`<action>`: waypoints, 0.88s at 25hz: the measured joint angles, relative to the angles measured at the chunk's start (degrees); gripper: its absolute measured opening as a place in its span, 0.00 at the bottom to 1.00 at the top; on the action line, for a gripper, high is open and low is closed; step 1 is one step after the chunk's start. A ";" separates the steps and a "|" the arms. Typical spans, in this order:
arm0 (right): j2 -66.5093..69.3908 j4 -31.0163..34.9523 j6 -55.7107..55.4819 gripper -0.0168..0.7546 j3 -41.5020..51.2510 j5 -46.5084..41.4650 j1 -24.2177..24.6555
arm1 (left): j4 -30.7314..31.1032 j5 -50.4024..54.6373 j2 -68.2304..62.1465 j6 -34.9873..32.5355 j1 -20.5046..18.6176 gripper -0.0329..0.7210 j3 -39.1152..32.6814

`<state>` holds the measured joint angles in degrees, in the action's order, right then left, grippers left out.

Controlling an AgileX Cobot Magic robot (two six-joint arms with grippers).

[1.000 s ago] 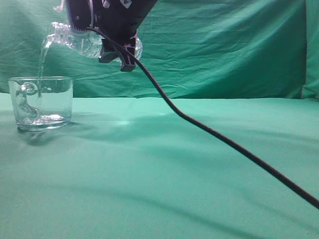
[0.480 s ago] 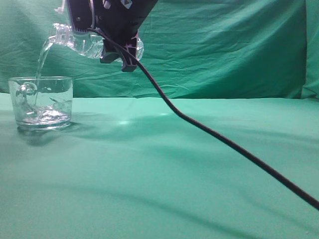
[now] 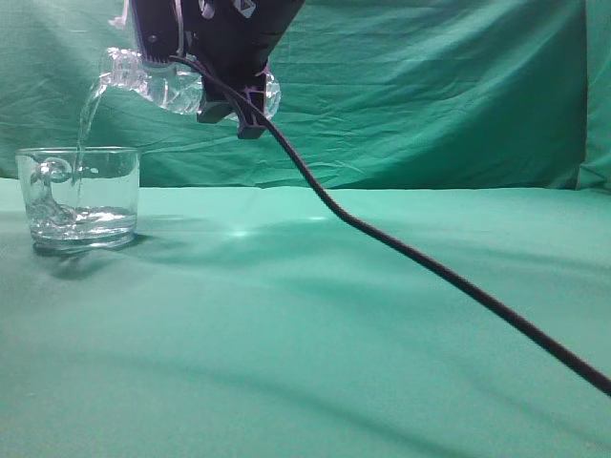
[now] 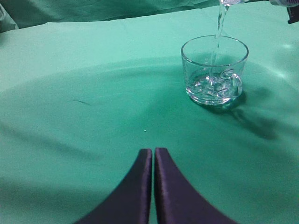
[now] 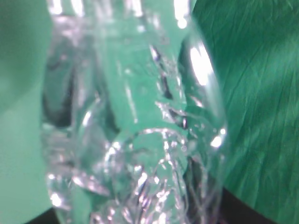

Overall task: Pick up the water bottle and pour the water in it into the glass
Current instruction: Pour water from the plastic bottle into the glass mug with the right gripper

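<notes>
**Pouring: bottle tipped over the glass, stream running**

My right gripper (image 3: 224, 91) is clamped on the water bottle (image 3: 162, 86), up high at the left of the exterior view. I hold the bottle tilted close to horizontal, neck pointing left and slightly up, mouth above the glass (image 3: 78, 197) and apart from it. My gripper body covers the middle of the bottle, so only the neck end and a bit of the base show on either side.

The water (image 3: 86, 119) falls from the mouth as a thin stream, drops inside the rim of the glass and lands in a shallow pool at the bottom. In the left wrist view the stream (image 4: 218, 28) enters near the far side of the glass (image 4: 214, 70), and the pool is rippled.

The glass stands upright on the green cloth (image 3: 315, 324), handle facing the exterior camera.

The right wrist view is filled by the bottle (image 5: 135, 116), blurred and very close; fingers cannot be made out there.

My left gripper (image 4: 153, 186) sits well above the cloth, fingers pressed together with nothing between them, well short of the glass.

A black cable (image 3: 430, 262) runs from my right arm down to the lower right.
</notes>
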<state>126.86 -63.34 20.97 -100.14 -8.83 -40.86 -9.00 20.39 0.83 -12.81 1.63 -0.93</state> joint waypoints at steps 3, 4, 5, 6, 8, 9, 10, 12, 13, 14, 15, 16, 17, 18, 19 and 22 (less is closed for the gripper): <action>0.00 0.00 -1.34 0.42 0.00 0.00 0.00 | 0.00 0.00 0.00 0.00 0.00 0.04 0.00; 0.00 0.00 -1.84 0.42 0.00 0.00 0.00 | 0.00 0.00 0.00 0.00 0.00 0.04 0.00; 0.00 0.00 -2.25 0.42 0.00 -0.11 0.00 | 0.00 0.00 0.00 0.00 0.00 0.04 0.00; 0.00 0.00 -2.36 0.42 0.00 -0.11 0.00 | 0.00 0.00 0.00 0.00 0.00 0.04 0.00; 0.00 0.00 -2.47 0.42 0.00 -0.23 0.00 | 0.00 0.00 0.00 0.00 0.00 0.04 0.00; 0.00 0.00 -2.71 0.42 0.00 -0.35 0.00 | 0.00 0.00 0.00 0.00 0.00 0.04 0.00; 0.00 0.00 -3.07 0.42 0.00 -0.44 0.00 | 0.00 0.00 0.00 0.00 0.00 0.04 0.00; 0.00 0.00 -4.58 0.42 0.00 -0.79 0.00 | 0.00 0.00 0.00 0.00 0.00 0.04 0.00; 0.00 0.00 -5.29 0.42 0.00 -0.88 0.00 | 0.00 0.00 0.00 0.00 0.00 0.04 0.00; 0.00 0.00 -5.74 0.42 0.00 -1.02 0.00 | 0.00 0.00 0.00 0.00 0.00 0.04 0.00; 0.00 0.00 -6.35 0.42 0.00 -1.16 0.00 | 0.00 0.00 0.00 0.00 0.00 0.04 0.00; 0.00 0.00 -7.03 0.42 0.00 -1.26 0.00 | 0.00 0.00 0.00 0.00 0.00 0.04 0.00; 0.00 0.00 -8.02 0.42 0.00 -1.24 0.00 | 0.00 0.00 0.00 0.00 0.00 0.04 0.00; 0.00 0.11 -9.55 0.42 0.00 -1.24 0.00 | 0.00 0.00 0.00 0.00 0.00 0.04 0.00; 0.00 0.23 -12.66 0.42 0.00 -1.28 0.00 | 0.00 0.00 0.00 0.00 0.00 0.04 0.00; 0.00 2.01 -28.31 0.42 0.00 -1.37 0.00 | 0.00 0.00 0.00 0.00 0.00 0.04 0.00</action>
<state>126.86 -61.33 -7.34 -100.14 -10.20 -40.86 -9.00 20.39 0.83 -12.81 1.63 -0.93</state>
